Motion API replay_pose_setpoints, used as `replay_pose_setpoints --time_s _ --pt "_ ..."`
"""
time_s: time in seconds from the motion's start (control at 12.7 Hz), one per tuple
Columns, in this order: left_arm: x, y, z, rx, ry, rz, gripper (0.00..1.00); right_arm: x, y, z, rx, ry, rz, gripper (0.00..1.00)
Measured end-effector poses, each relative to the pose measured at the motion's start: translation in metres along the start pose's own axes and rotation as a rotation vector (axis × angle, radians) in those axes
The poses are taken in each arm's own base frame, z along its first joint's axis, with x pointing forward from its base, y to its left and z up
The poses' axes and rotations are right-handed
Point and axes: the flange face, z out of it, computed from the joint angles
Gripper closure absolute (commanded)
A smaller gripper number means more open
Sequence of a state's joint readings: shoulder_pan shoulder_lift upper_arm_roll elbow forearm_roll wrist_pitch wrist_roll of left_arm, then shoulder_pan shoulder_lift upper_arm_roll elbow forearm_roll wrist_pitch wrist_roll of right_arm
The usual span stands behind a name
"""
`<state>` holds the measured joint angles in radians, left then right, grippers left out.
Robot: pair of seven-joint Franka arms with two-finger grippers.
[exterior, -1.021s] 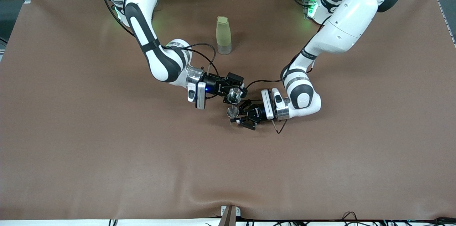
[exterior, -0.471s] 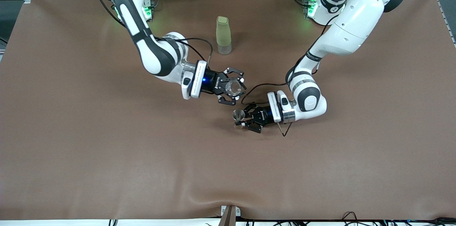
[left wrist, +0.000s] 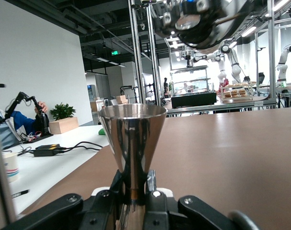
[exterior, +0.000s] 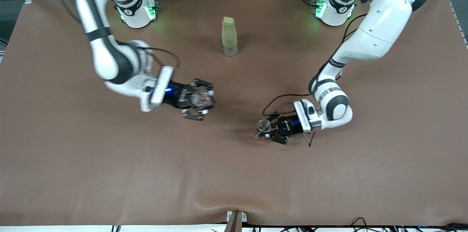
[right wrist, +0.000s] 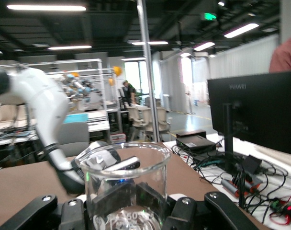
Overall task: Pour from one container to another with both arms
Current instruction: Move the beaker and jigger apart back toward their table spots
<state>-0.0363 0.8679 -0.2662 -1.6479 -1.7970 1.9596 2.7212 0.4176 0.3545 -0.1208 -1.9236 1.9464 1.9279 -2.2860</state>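
My right gripper (exterior: 199, 101) is shut on a clear glass beaker (exterior: 200, 98), held upright over the middle of the brown table (exterior: 109, 173). In the right wrist view the beaker (right wrist: 124, 184) fills the space between the black fingers (right wrist: 181, 211) of the right gripper (right wrist: 126, 203). My left gripper (exterior: 264, 131) hangs low over the table toward the left arm's end, shut on the waist of a steel jigger (exterior: 263, 126). The jigger (left wrist: 132, 139) stands upright in the left gripper (left wrist: 134, 191). The two vessels are apart.
A tall olive-green bottle (exterior: 229, 36) stands farther from the front camera, between the two arm bases. A small clamp (exterior: 234, 221) sits at the table's near edge. The cloth is wrinkled along the near edge.
The grippers were close together, the beaker tipped over the jigger. They have drawn apart: the right one toward its own end with the beaker turned upright, the left one toward the left arm's end.
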Motion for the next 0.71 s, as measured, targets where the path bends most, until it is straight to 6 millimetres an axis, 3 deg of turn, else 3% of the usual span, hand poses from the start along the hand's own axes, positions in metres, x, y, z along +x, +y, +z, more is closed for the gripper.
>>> replay_pose_setpoints --time_s 0.24,0.39,0.71 --pt "-0.007 -0.024 -0.070 -0.025 -0.010 0.027 1.00 -0.009 0.030 -0.117 0.136 0.008 -0.066 1.00" --pt "-0.014 -0.031 -0.124 -0.064 -0.030 0.019 1.00 -0.018 0.035 -0.187 0.201 -0.012 -0.066 1.00" --pt "-0.025 -0.035 -0.228 -0.139 -0.101 -0.054 1.00 -0.038 0.030 -0.303 0.232 -0.060 -0.043 1.00"
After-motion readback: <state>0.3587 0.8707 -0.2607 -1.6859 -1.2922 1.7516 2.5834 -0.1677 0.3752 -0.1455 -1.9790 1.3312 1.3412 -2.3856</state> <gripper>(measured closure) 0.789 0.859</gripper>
